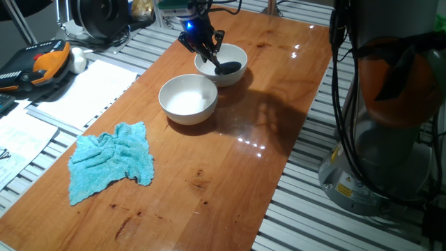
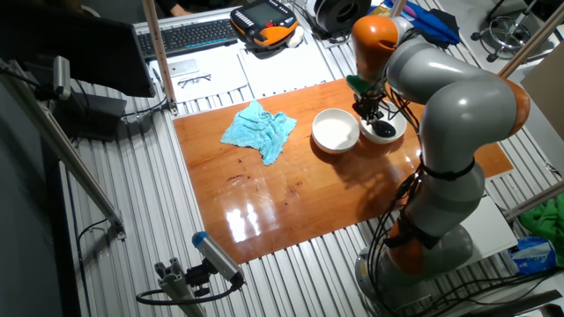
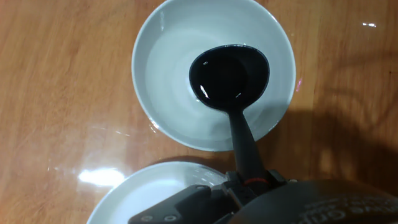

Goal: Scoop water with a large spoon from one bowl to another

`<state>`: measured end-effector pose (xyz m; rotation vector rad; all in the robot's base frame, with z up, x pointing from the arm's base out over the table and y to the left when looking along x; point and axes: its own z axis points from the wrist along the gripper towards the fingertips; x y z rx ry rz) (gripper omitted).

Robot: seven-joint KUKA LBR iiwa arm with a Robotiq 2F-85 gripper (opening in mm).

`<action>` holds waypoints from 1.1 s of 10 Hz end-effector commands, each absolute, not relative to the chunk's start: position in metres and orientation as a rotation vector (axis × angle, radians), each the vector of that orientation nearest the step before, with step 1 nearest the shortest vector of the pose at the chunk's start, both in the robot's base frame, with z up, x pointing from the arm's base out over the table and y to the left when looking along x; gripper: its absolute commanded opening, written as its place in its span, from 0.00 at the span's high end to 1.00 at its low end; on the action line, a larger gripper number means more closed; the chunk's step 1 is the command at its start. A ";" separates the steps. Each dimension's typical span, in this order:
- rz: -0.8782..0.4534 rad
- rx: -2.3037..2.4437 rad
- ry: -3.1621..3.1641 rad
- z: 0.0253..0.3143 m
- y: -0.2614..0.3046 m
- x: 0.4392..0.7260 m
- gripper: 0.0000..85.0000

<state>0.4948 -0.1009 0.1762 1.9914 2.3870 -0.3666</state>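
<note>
While jaws clamp the large spoon (image 3: 231,78) handle, scoop sits inside far bowl (image 3: 163,56), probably holding water, second bowl (image 1: 188,97) just beside.

black large spoon (image 3: 229,74), white bowls (image 1: 188,99).

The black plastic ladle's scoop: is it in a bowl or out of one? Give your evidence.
In. The hand view shows the black plastic ladle with its scoop inside the far white bowl, within the rim.
</note>
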 end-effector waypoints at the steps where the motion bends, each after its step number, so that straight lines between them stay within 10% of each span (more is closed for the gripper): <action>1: -0.371 1.997 2.392 0.175 -0.100 0.496 1.00; 11: -0.237 1.999 2.368 0.170 -0.100 0.502 1.00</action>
